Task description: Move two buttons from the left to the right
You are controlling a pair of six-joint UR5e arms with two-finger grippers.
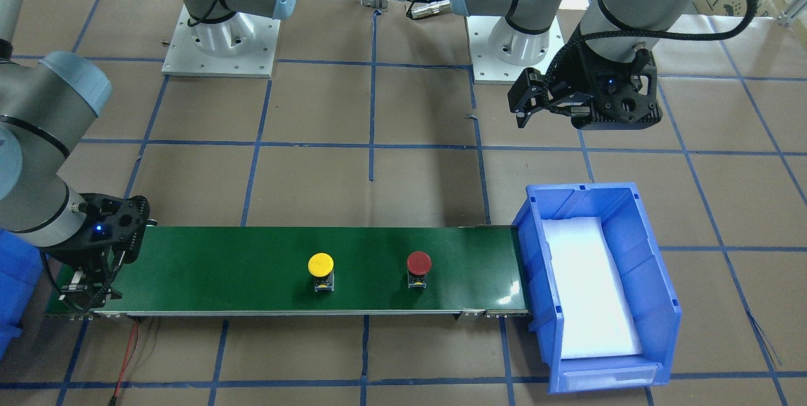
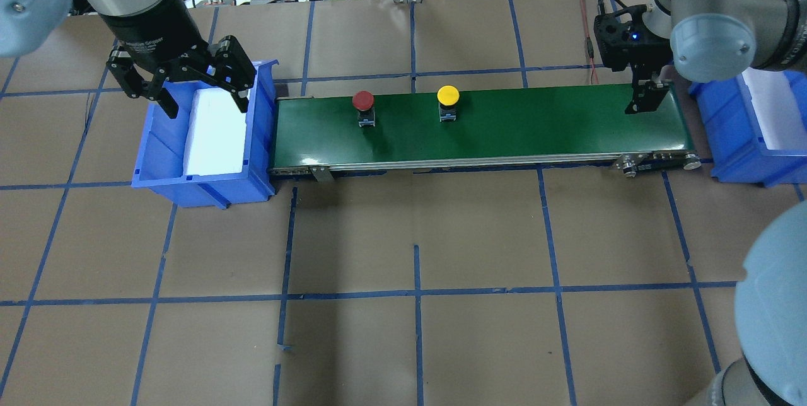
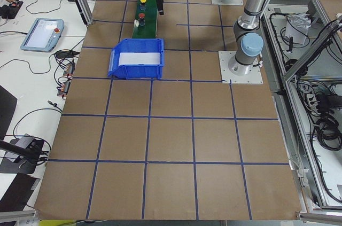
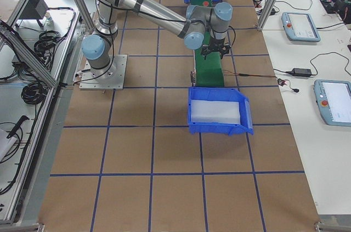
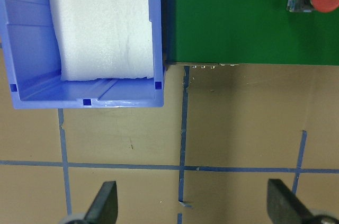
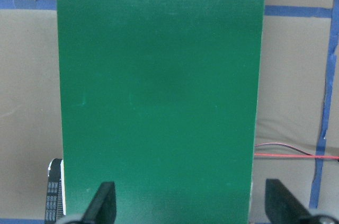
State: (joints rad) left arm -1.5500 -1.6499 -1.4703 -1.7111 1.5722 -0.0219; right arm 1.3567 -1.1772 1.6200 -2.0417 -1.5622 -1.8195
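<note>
Red-capped push button (image 2: 363, 101) and yellow-capped push button (image 2: 448, 96): you'll find both upright, apart, mid-belt on the green conveyor (image 2: 504, 135). By the blue plastic bin (image 2: 157, 160), the left fingers (image 5: 106, 203) are spread, empty. Over the belt's right end, the right fingers (image 6: 106, 200) are spread. Left wrist lettering unreadable.

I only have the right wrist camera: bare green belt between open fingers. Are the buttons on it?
Observer: Yes, the yellow-capped push button and the red-capped push button both stand midway along the green conveyor belt.
Operator: Which is nearer my gripper?
Observer: The yellow one; the right gripper is over the belt's right end.
Operator: Left arm?
Observer: The left gripper is open and empty above the floor beside the blue plastic bin at the belt's left end.
</note>
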